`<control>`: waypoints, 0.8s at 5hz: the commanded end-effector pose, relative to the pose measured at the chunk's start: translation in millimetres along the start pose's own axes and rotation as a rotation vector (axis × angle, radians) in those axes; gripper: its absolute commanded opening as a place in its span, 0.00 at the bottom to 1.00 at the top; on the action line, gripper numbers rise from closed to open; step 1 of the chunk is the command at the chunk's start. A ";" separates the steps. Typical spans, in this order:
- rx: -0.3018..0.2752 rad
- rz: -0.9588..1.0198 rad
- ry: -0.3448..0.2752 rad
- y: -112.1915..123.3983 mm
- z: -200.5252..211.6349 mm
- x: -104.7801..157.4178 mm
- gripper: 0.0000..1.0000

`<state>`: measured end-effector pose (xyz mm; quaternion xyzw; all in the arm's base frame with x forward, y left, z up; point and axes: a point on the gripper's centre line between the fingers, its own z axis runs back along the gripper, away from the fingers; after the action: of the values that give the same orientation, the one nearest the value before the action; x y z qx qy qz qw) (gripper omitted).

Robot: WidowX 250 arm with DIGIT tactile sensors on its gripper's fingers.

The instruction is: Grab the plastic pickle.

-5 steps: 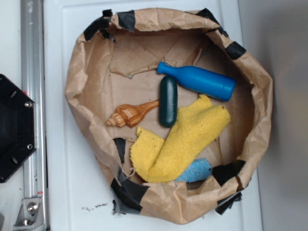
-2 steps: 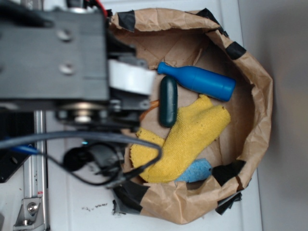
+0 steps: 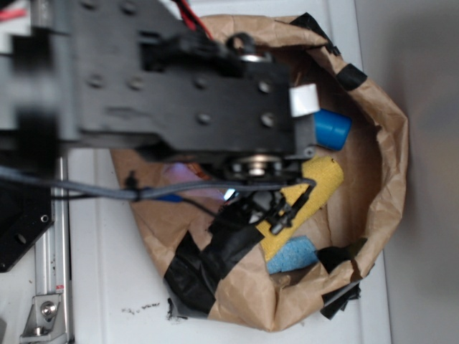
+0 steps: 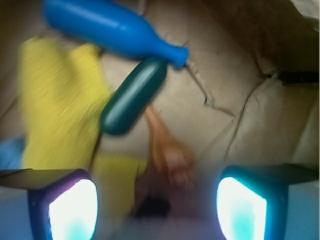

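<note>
In the wrist view the gripper (image 4: 157, 200) is seen with its two fingers (image 4: 65, 205) spread wide apart at the near edge, nothing being held between them; the gap between them is occupied only by blurred floor of the paper bag (image 4: 240, 90), part of the yellow cloth, a black patch and the shell's tip. The pickle (image 4: 134, 95) is located ahead of the gripper, left of centre, lying flat on the brown paper and well clear of both fingers; it is set on a diagonal, its far end touching or just beside the neck of the blue bottle (image 4: 107, 27), which lies across the far left; the exact contact cannot be resolved. The yellow cloth (image 4: 60, 105) is spread to the left of the pickle, its edge against the pickle's left side; a patch of light blue (image 4: 10, 152) is visible at the left edge, beyond the cloth. The shell (image 4: 167, 150), blurred, is placed just right of the pickle's near end, between pickle and gripper. In the exterior view the arm (image 3: 165, 86) is extended over the bag (image 3: 387, 143), so that the pickle and shell are hidden; only the bottle base (image 3: 331, 129), part of the cloth (image 3: 315, 186) and the light blue item (image 3: 292, 254) are left exposed; the bag is rested on a white surface (image 3: 107, 287).
</note>
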<state>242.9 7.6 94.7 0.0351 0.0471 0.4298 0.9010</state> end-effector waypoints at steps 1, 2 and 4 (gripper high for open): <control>-0.024 0.153 -0.011 0.2 -13.1 40.1 1.00; -0.017 0.163 0.029 4.2 -37.9 49.6 1.00; -0.053 0.039 0.167 -11.2 -78.8 47.5 1.00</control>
<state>273.0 30.3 15.6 -0.0225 0.1196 0.4470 0.8862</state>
